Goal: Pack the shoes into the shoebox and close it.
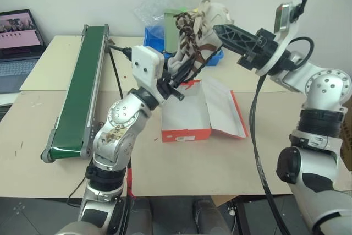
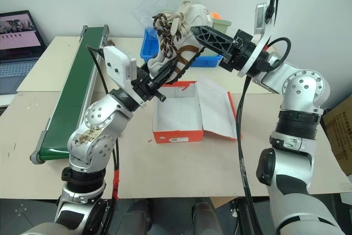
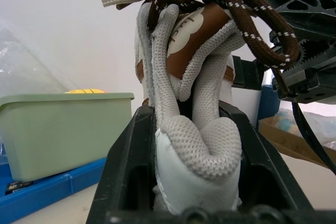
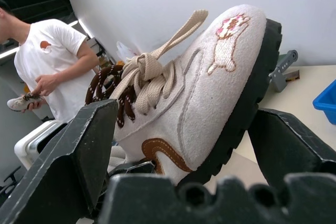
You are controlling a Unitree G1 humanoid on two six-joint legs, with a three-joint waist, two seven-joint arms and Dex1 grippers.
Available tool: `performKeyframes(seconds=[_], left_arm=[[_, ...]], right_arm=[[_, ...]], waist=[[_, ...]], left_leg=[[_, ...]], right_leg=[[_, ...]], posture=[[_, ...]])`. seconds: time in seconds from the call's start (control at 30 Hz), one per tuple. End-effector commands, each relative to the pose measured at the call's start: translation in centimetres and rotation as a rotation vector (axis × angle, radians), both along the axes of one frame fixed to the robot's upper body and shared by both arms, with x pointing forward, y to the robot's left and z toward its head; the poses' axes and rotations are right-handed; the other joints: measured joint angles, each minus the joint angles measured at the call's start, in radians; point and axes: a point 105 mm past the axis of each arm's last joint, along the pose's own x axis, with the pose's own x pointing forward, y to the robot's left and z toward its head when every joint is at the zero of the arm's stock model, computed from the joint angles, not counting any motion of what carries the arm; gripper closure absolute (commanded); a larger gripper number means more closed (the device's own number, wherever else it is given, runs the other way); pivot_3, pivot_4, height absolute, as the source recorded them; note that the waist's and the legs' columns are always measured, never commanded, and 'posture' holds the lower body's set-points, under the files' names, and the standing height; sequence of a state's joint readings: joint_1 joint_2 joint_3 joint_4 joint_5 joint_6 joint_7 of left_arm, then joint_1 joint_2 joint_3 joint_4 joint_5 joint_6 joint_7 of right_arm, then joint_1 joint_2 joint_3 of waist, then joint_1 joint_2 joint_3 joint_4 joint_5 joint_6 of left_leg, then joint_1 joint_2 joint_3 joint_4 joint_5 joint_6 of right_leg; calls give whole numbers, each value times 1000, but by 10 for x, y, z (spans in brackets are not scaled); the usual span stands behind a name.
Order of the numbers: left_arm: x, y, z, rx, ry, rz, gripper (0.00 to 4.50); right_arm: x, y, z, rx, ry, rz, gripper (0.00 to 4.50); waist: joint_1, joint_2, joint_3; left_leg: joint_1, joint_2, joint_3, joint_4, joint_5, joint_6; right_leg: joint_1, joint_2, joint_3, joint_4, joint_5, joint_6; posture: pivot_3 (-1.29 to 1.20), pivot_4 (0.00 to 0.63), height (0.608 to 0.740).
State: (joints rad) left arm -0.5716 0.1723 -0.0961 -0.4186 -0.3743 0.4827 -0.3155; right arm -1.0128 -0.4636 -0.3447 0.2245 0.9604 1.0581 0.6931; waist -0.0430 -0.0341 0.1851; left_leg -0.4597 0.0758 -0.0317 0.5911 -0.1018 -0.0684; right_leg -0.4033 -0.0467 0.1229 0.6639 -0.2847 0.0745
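Note:
One off-white shoe (image 1: 208, 16) with dark brown laces (image 1: 185, 32) hangs in the air above the open red-orange shoebox (image 1: 186, 134), whose white inside is bare. My left gripper (image 3: 194, 145) is shut on the shoe's heel collar, and the mesh is squeezed between its black fingers (image 3: 126, 177). My right gripper (image 4: 186, 119) stands open around the toe end of the shoe (image 4: 210, 93). A gap shows between its finger (image 4: 294, 145) and the black sole. The box lid (image 1: 226, 108) lies folded out flat to the right.
A green conveyor belt (image 1: 82, 86) runs along the table's left side, and a laptop (image 1: 19, 42) sits beyond it. A blue tray (image 2: 151, 42) and a pale green bin (image 3: 63, 129) stand behind the box. A person (image 4: 52, 61) in a white T-shirt stands off to the side.

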Motion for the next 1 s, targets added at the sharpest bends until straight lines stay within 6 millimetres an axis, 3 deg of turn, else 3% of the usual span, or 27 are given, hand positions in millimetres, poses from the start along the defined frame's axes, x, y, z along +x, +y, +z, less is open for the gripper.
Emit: performKeyframes(seconds=[0.03,0.4,0.6,0.7,0.87,0.9,1.0], left_arm=[[-11,-3,12,-13,-64,-17,3033],[-3,13,11,-13,-43,43,3033],[0,27,3,-63,69,57,3033],[-8,47,0,-75,98,86,2164],[-11,91,0,-70,117,240,289],[-12,99,1,-65,113,264,45],[-15,128,4,-29,101,370,45]], right_arm=[[0,0,16,20,-59,-18,530],[5,8,14,10,-72,-10,3959],[14,17,5,-66,-87,-47,4123],[26,18,-3,-141,-88,-117,4124],[45,17,-12,-225,-58,-217,4124],[49,16,-14,-242,-50,-245,4124],[67,12,-21,-322,8,-377,4124]], waist=[[0,0,0],[-1,0,0],[-1,0,0],[-7,0,0],[-4,0,0],[-4,0,0],[-4,0,0]], left_leg=[[0,0,0,0,0,0],[0,0,0,0,0,0],[0,0,0,0,0,0],[0,0,0,0,0,0],[0,0,0,0,0,0],[0,0,0,0,0,0],[0,0,0,0,0,0]], right_leg=[[0,0,0,0,0,0],[0,0,0,0,0,0],[0,0,0,0,0,0],[0,0,0,0,0,0],[-1,0,0,0,0,0],[-1,0,0,0,0,0],[-1,0,0,0,0,0]], posture=[[0,150,740],[0,150,740],[0,150,740],[0,150,740],[0,150,740],[0,150,740],[0,150,740]])
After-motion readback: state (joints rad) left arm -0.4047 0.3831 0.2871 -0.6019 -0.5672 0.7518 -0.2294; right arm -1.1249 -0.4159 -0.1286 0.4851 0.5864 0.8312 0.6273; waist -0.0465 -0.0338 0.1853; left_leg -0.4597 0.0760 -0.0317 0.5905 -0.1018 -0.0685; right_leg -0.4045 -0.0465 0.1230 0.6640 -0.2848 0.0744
